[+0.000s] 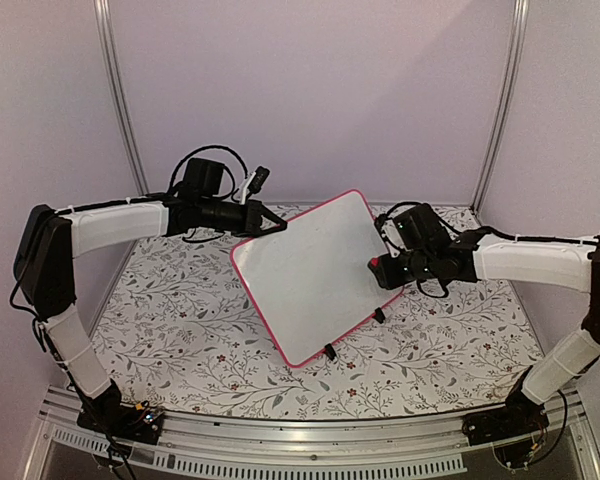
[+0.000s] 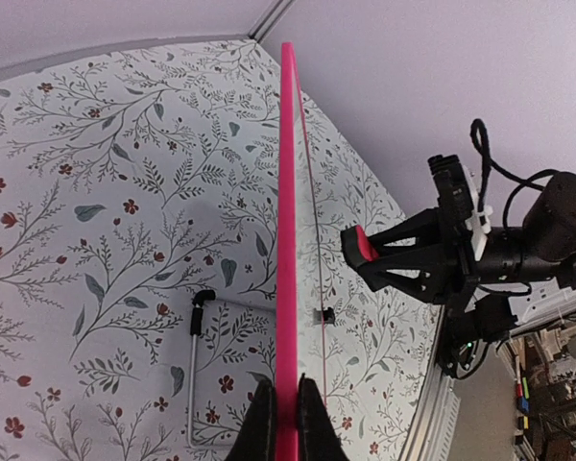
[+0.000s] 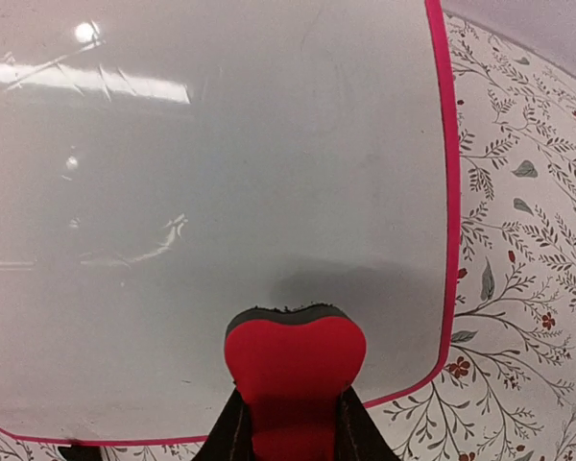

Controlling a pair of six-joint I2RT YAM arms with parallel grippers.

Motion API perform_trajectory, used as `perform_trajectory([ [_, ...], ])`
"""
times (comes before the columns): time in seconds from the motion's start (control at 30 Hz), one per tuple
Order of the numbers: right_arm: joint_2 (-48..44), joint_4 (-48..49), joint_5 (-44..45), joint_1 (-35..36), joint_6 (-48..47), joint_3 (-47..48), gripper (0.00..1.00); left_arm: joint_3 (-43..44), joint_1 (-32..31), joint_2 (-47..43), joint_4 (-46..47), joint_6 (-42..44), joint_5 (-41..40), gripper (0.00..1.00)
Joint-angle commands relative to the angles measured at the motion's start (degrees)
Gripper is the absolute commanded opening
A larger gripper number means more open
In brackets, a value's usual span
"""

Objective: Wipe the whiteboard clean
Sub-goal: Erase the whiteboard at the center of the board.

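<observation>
Two arms rise from the near edge of the floral-patterned desk (image 1: 180, 300). Between them, at mid-desk, the whiteboard (image 1: 315, 275) stands propped at a tilt, its pink-rimmed near edge low beside two small black clip feet (image 1: 330, 351). At the board's right side the right end effector (image 1: 380, 270) is clenched on a red heart-shaped eraser (image 3: 295, 370) whose dark felt edge faces the white surface. Seen from the left wrist, the eraser sits just off the board, with a narrow gap between them. Farther back and to the left, the left end effector (image 2: 287, 389) is clamped on the whiteboard's pink rim, one finger on each face.
</observation>
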Motion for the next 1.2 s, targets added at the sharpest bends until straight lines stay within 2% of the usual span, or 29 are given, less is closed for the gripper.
perform_trajectory([
  [0.0,2.3,-1.2,1.1,0.2,-1.1,5.1,0.00,-0.3,-1.9,1.8,-1.3,1.9,-2.4,0.00],
  [0.13,6.6,-0.7,0.2,0.3,-1.0,5.9,0.00,-0.2,-1.9,1.7,-1.3,2.0,-2.5,0.00],
  [0.33,6.9,0.8,-1.8,0.3,0.4,2.0,0.00,-0.2,-1.9,1.9,-1.3,2.0,-2.4,0.00],
  [0.8,3.6,1.8,-2.3,2.8,3.6,-6.2,0.00,-0.3,-1.9,1.9,-1.3,2.1,-2.5,0.00],
  [1.17,-3.2,-1.6,4.3,1.9,8.1,-5.2,0.00,-0.4,-1.9,1.4,-1.3,2.0,-2.7,0.00],
])
